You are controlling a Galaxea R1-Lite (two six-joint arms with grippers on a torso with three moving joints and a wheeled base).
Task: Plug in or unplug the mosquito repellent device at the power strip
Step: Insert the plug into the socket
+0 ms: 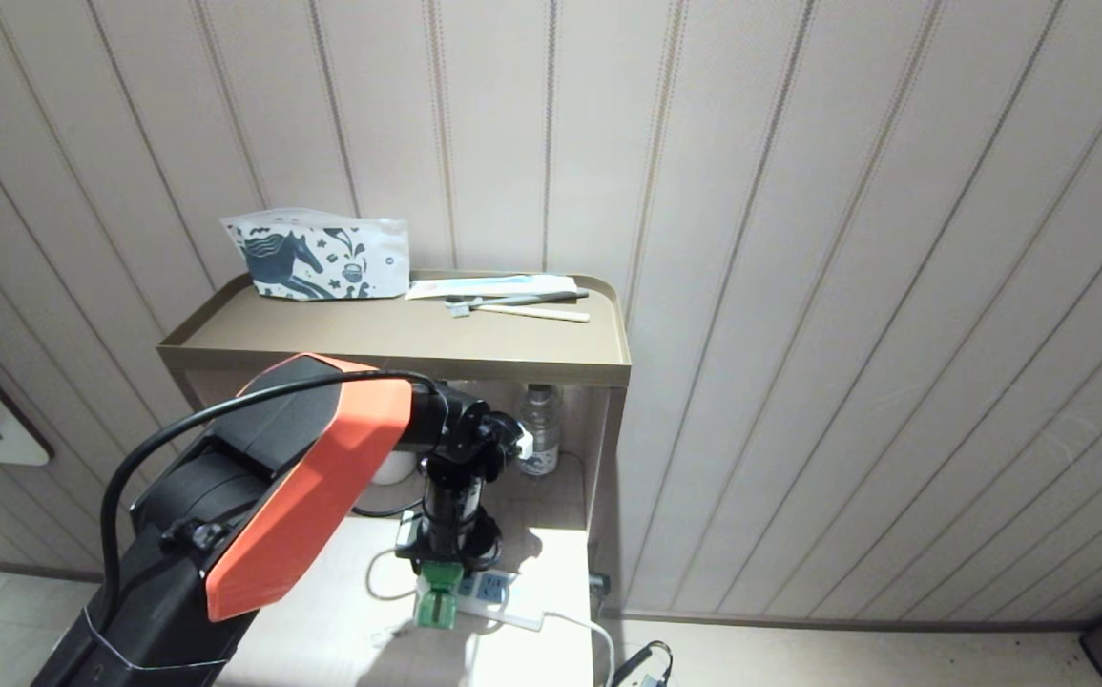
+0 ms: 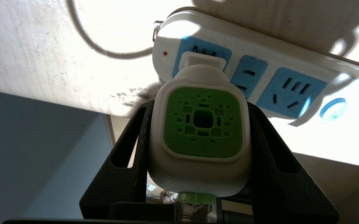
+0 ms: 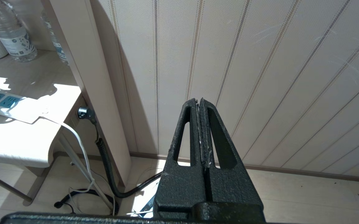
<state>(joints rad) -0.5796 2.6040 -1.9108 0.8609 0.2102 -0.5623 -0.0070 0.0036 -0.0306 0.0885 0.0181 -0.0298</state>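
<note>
My left gripper points down over the small table and is shut on the mosquito repellent device, one black finger on each side of its white head. The green vented face looks toward the wrist camera, and the green bottle pokes out toward the table's front. The device's plug end rests against the end socket of the power strip, beside a small red light. Its prongs are hidden. The strip lies flat on the table. My right gripper is shut on nothing, parked off to the right facing the wall.
A clear water bottle and a white mug stand at the back under the shelf. A patterned pouch and toothbrushes lie on the shelf. The strip's white cord drops over the table's right edge.
</note>
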